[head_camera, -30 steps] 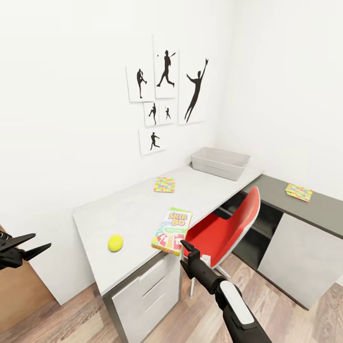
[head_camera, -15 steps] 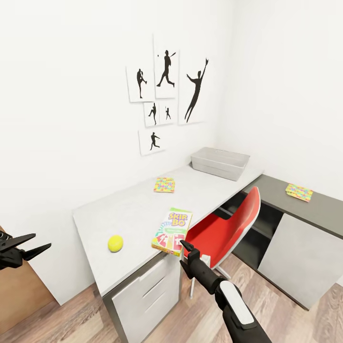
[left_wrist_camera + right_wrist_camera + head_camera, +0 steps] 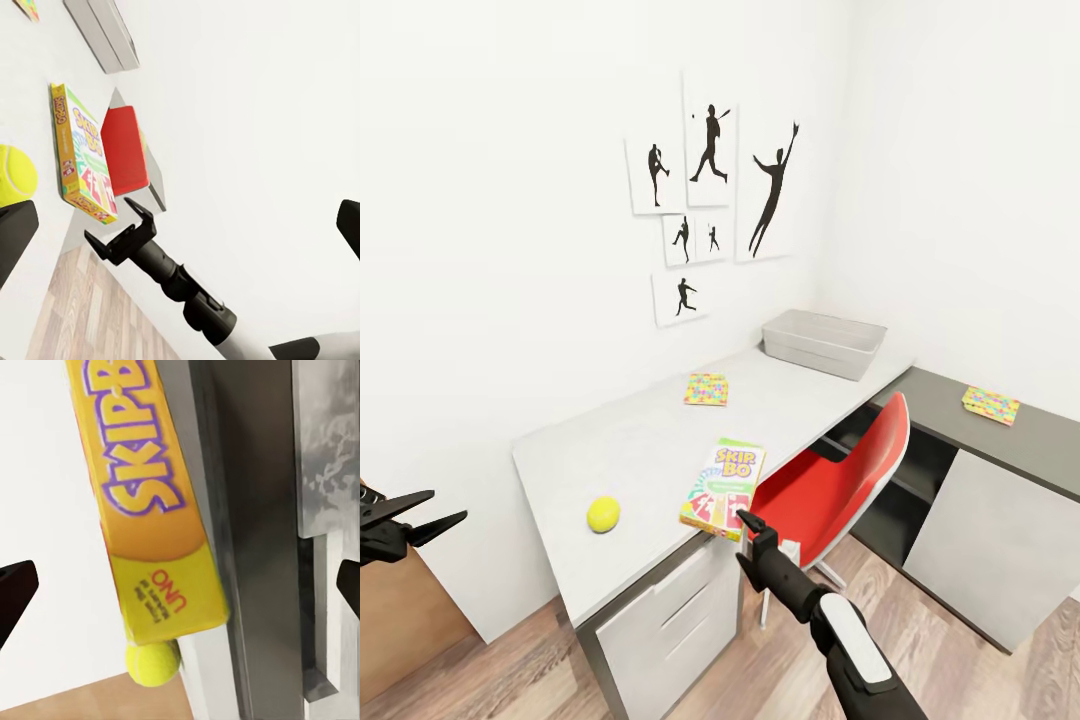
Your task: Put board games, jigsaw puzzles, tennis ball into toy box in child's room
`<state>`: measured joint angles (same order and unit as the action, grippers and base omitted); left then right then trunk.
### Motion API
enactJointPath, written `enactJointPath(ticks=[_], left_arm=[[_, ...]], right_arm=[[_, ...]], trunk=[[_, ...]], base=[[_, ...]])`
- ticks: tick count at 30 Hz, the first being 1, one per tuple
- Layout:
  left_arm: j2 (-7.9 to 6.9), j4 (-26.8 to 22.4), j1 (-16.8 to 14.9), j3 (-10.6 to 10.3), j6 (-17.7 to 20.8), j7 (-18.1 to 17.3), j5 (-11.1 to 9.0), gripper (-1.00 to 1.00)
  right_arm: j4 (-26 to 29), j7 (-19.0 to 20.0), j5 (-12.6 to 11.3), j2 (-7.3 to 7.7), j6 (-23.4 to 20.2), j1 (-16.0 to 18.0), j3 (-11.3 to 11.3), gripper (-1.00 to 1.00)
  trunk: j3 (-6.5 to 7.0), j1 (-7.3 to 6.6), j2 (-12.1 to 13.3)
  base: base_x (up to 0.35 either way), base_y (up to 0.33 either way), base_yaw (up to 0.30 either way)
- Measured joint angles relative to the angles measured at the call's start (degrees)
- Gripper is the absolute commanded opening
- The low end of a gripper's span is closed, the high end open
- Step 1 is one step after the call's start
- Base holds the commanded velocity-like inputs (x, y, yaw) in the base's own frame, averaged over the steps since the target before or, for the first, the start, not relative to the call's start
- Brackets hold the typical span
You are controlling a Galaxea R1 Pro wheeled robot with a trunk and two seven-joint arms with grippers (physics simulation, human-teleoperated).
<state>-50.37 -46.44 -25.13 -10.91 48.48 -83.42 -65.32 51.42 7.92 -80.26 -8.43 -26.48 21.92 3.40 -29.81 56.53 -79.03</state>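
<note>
The Skip-Bo board game (image 3: pixel 722 488) lies flat at the near edge of the grey desk (image 3: pixel 640 450), slightly overhanging it. A yellow tennis ball (image 3: pixel 603 515) rests to its left. One jigsaw puzzle (image 3: pixel 706 389) sits mid-desk, another (image 3: pixel 990 405) on the dark side desk. The grey toy box (image 3: pixel 823 341) stands in the far corner. My right gripper (image 3: pixel 752 525) is open just below and in front of the board game's near end; its wrist view looks along the box's end (image 3: pixel 150 510) with the ball (image 3: pixel 152 662) behind. My left gripper (image 3: pixel 448 505) hangs open far left, off the desk.
A red chair (image 3: pixel 840 490) is tucked under the desk right beside my right arm. Drawers (image 3: pixel 660 610) sit under the desk's near end. Silhouette posters (image 3: pixel 710 200) hang on the wall. A brown door or cabinet (image 3: pixel 400 610) stands at the lower left.
My right gripper has crept slightly down and toward the board game's near end. The view has shifted a touch; the left gripper holds still.
</note>
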Motion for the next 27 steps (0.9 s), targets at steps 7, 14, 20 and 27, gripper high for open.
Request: enactJointPath(ticks=[7, 14, 20, 27], left_arm=[[0.00, 0.00, 0.00, 0.00, 0.04, 0.00, 0.06, 1.00], [0.00, -0.01, 0.00, 0.00, 0.08, 0.00, 0.08, 1.00], [0.00, -0.02, 0.00, 0.00, -0.05, 0.00, -0.04, 1.00], [0.00, 0.00, 0.00, 0.00, -0.12, 0.00, 0.01, 1.00]], right_arm=[[-0.23, -0.43, -0.01, 0.00, -0.23, 0.02, 0.13, 1.00], [-0.25, -0.51, -0.02, -0.02, -0.25, 0.02, 0.17, 1.00], [-0.25, -0.52, 0.02, -0.07, -0.25, 0.05, 0.23, 1.00], [-0.25, -0.52, 0.13, -0.24, -0.20, 0.04, 0.23, 1.00]], trunk=[[0.00, 0.00, 0.00], [0.00, 0.01, 0.00], [0.00, 0.00, 0.00], [0.00, 0.00, 0.00]], base=[[-0.008, 0.001, 0.000], [-0.060, 0.069, 0.000], [-0.016, 0.041, 0.000], [-0.002, 0.005, 0.000]])
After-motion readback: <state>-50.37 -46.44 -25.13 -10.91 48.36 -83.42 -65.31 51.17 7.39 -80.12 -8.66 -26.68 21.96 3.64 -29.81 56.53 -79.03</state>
